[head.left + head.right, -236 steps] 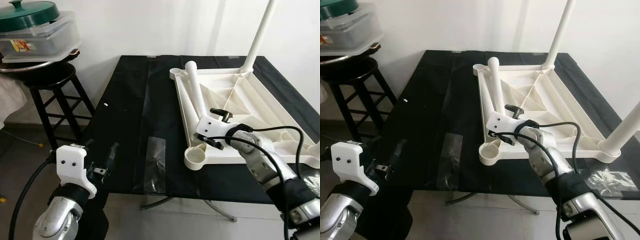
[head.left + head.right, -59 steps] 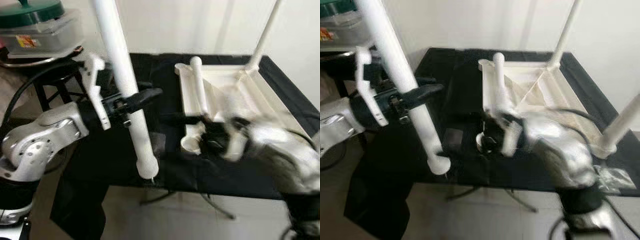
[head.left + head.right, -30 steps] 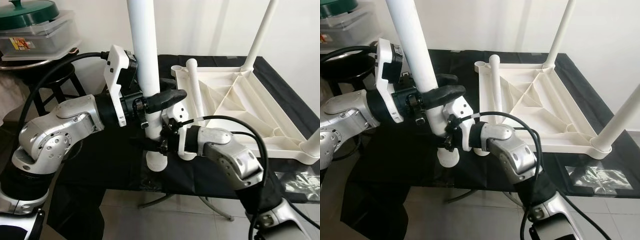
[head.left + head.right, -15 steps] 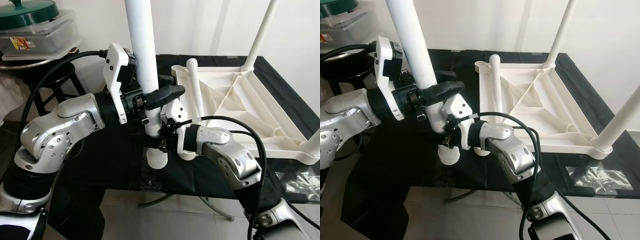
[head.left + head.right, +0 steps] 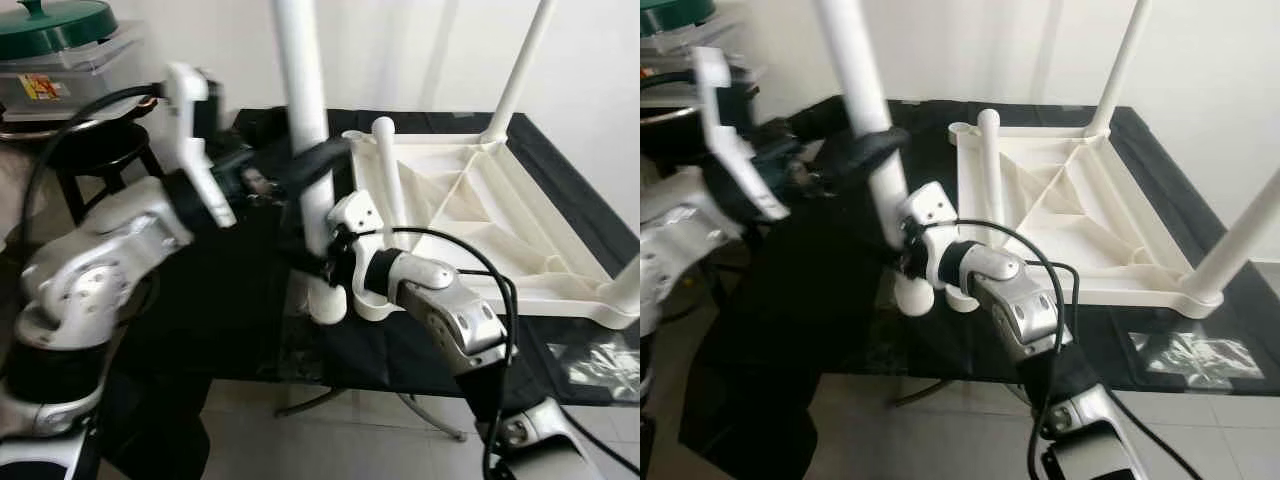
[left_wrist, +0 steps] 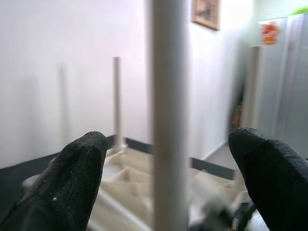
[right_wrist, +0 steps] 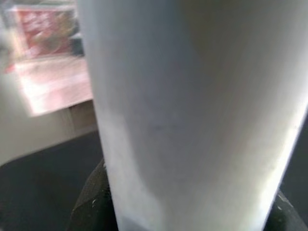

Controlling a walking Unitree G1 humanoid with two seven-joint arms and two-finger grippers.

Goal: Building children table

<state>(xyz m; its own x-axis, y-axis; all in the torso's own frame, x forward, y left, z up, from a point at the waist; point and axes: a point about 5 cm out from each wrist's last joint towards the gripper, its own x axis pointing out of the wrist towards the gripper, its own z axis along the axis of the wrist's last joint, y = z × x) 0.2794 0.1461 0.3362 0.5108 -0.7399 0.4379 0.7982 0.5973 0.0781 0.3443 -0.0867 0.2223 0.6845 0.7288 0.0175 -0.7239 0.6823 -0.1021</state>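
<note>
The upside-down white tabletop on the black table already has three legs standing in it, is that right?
No, only two: the right eye view shows the far leg and near leg standing in the tabletop. A third leg lies along its edge; the right hand grips the fourth leg.
</note>
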